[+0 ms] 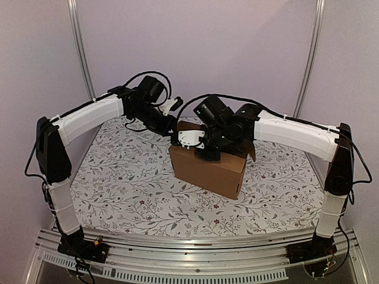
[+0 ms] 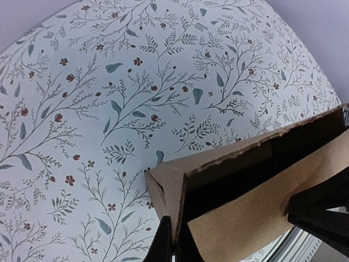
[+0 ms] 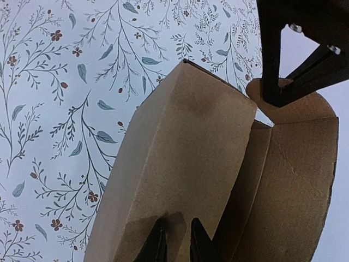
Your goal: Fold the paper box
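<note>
The brown paper box [image 1: 208, 170] stands partly folded in the middle of the floral cloth. My left gripper [image 1: 172, 127] is at its back left corner. In the left wrist view the left gripper [image 2: 175, 246] is shut on the thin edge of an upright side wall of the paper box [image 2: 245, 202], whose dark inside shows beside it. My right gripper [image 1: 204, 152] is on top of the box. In the right wrist view the right gripper [image 3: 178, 245] rests its tips on the folded-over panel of the paper box [image 3: 185, 153], jaws a narrow gap apart with nothing between them.
The floral tablecloth [image 1: 124, 177] covers the table around the box. A rounded flap [image 3: 294, 109] stands up at the box's far side, with the black frame of the left arm [image 3: 283, 49] just above it. Purple walls and metal posts close in the back.
</note>
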